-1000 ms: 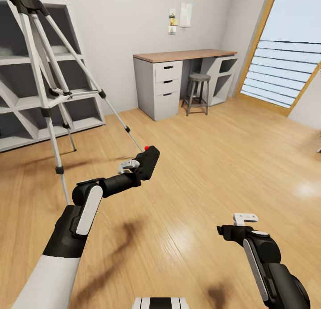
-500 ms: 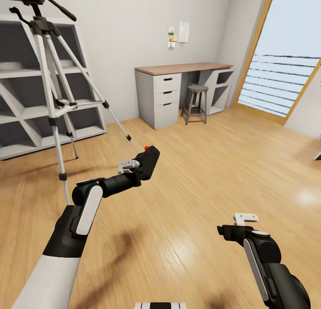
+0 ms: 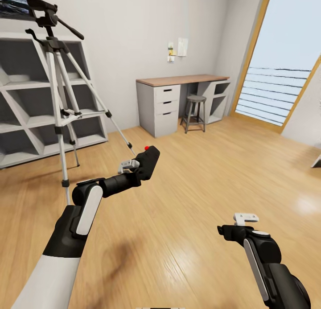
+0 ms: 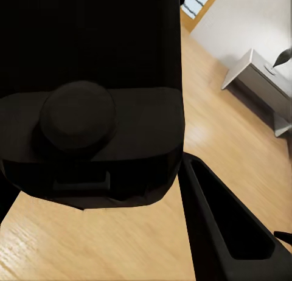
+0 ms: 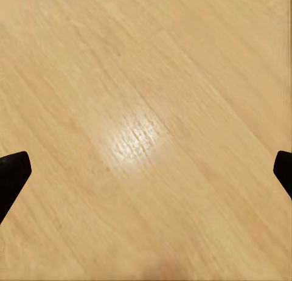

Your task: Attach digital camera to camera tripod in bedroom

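In the head view the camera tripod (image 3: 58, 77) stands at the left on silver legs, its dark head and pan handle up by the shelves. The digital camera (image 3: 149, 159), black with a red dot at its top corner, hangs in the air in the middle of the view, right of the tripod's legs and well below its head. My left gripper (image 3: 139, 167) is shut on it. In the left wrist view the digital camera's body (image 4: 91, 123) sits close up beside one dark finger (image 4: 225, 232). My right gripper (image 3: 245, 219) hangs open over the wood floor, its fingertips (image 5: 12, 174) far apart.
White cube shelves (image 3: 22, 117) stand behind the tripod. A grey desk with drawers (image 3: 162, 104) and a stool (image 3: 195, 107) line the back wall. A tall window with a wooden frame (image 3: 276, 77) is at the right. Wood floor (image 3: 214, 166) spreads between them.
The whole view has shifted, so the camera has moved: the room sits lower in the picture and the tripod's head now shows. Both arms hold the same pose, the digital camera still gripped.
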Robot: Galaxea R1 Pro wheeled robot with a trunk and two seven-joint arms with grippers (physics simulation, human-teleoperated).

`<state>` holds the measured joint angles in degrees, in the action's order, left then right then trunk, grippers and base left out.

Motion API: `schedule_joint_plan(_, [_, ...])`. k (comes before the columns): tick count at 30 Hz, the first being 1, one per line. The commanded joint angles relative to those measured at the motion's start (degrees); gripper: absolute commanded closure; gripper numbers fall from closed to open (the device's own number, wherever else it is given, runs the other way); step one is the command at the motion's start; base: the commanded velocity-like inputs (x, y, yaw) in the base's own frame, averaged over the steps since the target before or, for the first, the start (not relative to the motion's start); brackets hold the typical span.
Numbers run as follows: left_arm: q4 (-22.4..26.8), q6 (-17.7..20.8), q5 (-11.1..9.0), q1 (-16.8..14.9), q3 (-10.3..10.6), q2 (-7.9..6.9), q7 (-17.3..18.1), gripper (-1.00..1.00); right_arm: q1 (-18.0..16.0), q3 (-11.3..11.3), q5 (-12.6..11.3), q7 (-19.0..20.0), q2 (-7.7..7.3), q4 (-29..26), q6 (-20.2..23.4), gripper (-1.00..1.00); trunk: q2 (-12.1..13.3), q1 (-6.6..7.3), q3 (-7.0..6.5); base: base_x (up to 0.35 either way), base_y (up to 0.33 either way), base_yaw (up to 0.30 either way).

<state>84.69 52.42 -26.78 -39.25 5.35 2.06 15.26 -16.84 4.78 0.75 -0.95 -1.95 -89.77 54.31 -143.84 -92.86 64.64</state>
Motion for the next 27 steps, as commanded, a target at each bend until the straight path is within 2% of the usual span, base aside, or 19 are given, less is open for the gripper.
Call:
schedule_joint_plan(1, [0.0, 0.2, 0.4, 0.0, -0.1, 0.02, 0.4, 1.0, 0.0, 0.0, 0.0, -0.1, -0.04, -0.1, 0.3, -1.0, 0.0, 0.03, -0.18, 0.0, 0.0, 0.0])
schedule_joint_plan(27, [-1.1, 0.2, 0.3, 0.0, -0.1, 0.05, 0.1, 1.0, 0.0, -0.1, 0.0, -0.2, 0.01, 0.0, 0.3, -1.0, 0.3, 0.7, -5.94, 0.0, 0.0, 0.0])
